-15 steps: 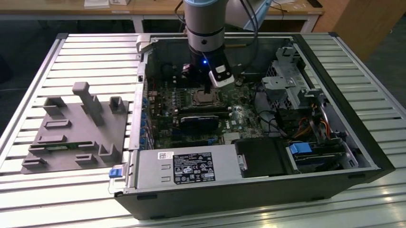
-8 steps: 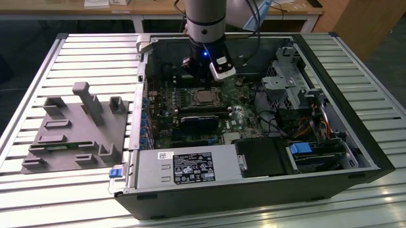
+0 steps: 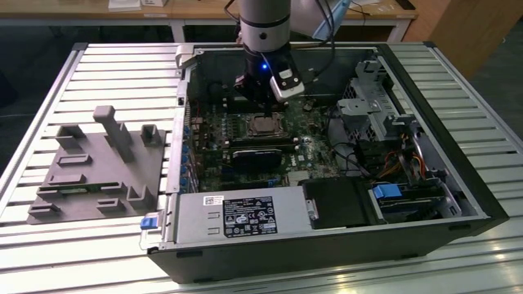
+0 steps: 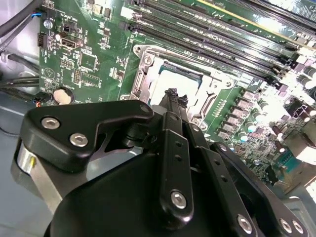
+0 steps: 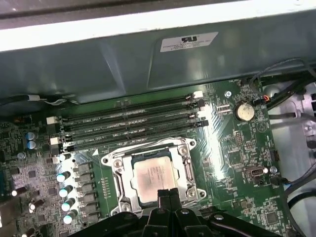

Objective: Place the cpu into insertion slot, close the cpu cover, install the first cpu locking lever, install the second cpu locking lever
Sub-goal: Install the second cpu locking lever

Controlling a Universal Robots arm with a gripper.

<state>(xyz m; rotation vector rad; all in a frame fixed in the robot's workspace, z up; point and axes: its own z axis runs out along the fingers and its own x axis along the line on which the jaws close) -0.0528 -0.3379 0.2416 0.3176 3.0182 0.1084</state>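
With the cpu [image 5: 154, 177] seated under the cpu cover [image 5: 183, 158], the gripper's [image 5: 166, 194] fingers, pressed together, should bear down squarely.

cpu [image 5: 154, 176] in insertion slot [image 5: 118, 170], claw [image 5: 168, 193] just above, cpu cover [image 5: 186, 163] closed over it

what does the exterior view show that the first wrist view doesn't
Exterior view alone: the whole open computer case on the slatted table, a grey fixture block, the power supply and the arm above the board.

First wrist view alone: close detail of the cpu cover framing the chip, and a round coin battery.

Both: the cpu seated in the insertion slot, with the tool just over it.
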